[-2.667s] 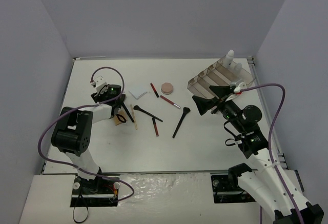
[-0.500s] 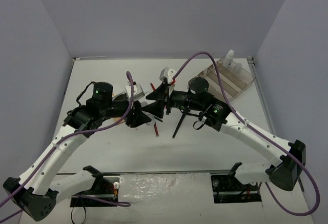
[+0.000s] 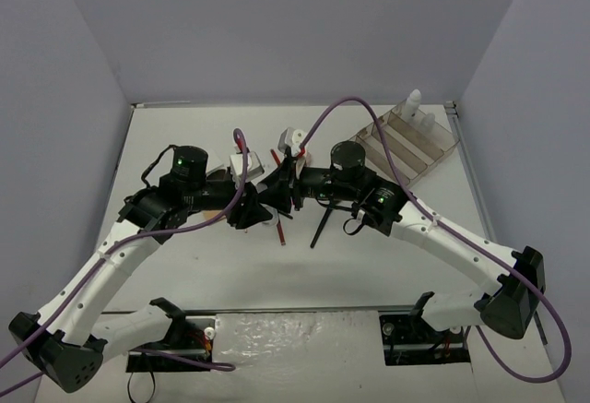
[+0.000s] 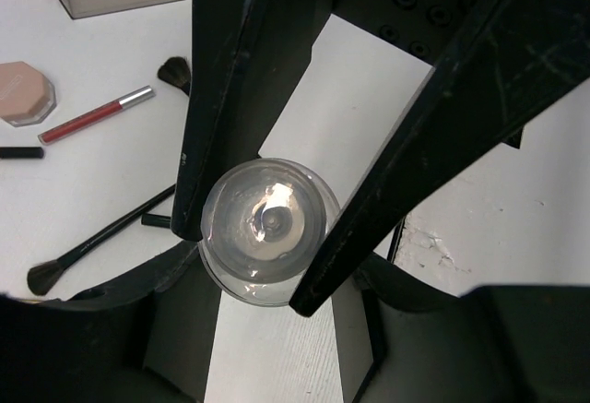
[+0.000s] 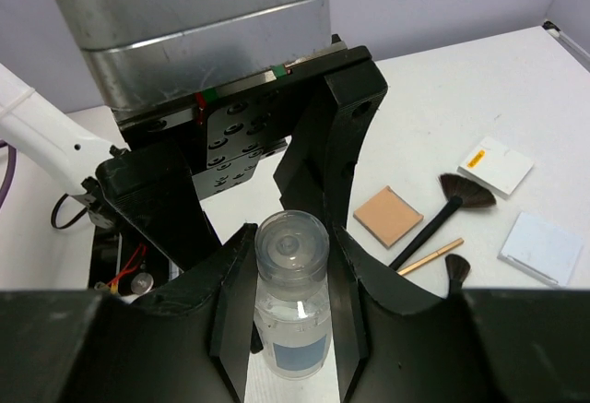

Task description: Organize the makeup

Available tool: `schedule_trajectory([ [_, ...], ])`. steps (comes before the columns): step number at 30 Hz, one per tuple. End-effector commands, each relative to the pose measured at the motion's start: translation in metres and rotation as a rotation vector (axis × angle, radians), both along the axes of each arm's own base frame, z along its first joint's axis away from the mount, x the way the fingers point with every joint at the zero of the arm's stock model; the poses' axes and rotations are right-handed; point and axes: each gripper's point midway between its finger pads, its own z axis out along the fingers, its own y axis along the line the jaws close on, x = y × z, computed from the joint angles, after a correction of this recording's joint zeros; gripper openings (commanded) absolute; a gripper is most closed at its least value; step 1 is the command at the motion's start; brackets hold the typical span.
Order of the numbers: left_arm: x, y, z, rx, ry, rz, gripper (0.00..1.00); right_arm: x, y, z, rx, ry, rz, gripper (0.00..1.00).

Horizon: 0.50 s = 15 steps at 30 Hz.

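A clear bottle [image 5: 293,265] with a clear cap and a blue label hangs above the table's middle between both grippers. My left gripper [image 4: 272,283] is shut on the bottle [image 4: 267,228]. My right gripper [image 5: 290,283] faces it from the other side, and its fingers press on the cap from both sides. From above, the two grippers [image 3: 263,205] [image 3: 282,191] meet tip to tip and hide the bottle. Other makeup lies on the table: a pink compact [image 4: 23,92], a red pencil [image 4: 92,115], a black brush [image 3: 323,219], a tan pad [image 5: 388,216] and a pale-blue pad [image 5: 542,247].
The smoky divided tray [image 3: 410,145] stands at the back right with white-capped bottles [image 3: 415,103] at its far end. A fan brush [image 5: 452,202], a wooden pencil [image 5: 431,257] and a white pad [image 5: 496,165] lie below the grippers. Grey walls close in the table on three sides.
Both arms have swung from the table's sides to its middle. Over the last half second my right gripper's fingers have closed in on the bottle held in my left gripper.
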Motion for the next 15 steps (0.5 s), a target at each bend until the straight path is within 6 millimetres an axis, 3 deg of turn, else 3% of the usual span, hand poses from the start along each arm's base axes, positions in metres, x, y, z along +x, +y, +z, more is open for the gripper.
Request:
schedule_trajectory([
  [1, 0.014, -0.005, 0.038, -0.055, -0.155, 0.010, 0.21, 0.008, -0.005, 0.031, 0.051, -0.097, -0.059, 0.00],
  [3, 0.022, 0.000, 0.034, -0.038, -0.160, 0.067, 0.56, 0.015, -0.012, 0.032, 0.049, -0.117, -0.113, 0.00],
  [6, 0.036, 0.009, 0.028, -0.022, -0.163, 0.177, 0.89, 0.038, -0.029, 0.034, 0.038, -0.156, -0.271, 0.00],
  [11, 0.057, 0.040, 0.018, 0.054, -0.177, 0.410, 0.97, 0.087, -0.078, 0.043, 0.047, -0.210, -0.558, 0.00],
  [13, 0.064, 0.059, 0.014, 0.099, -0.182, 0.516, 0.97, 0.109, -0.107, 0.045, 0.067, -0.223, -0.679, 0.00],
  [15, 0.070, 0.082, 0.009, 0.149, -0.184, 0.644, 0.97, 0.135, -0.149, 0.048, 0.091, -0.242, -0.835, 0.00],
])
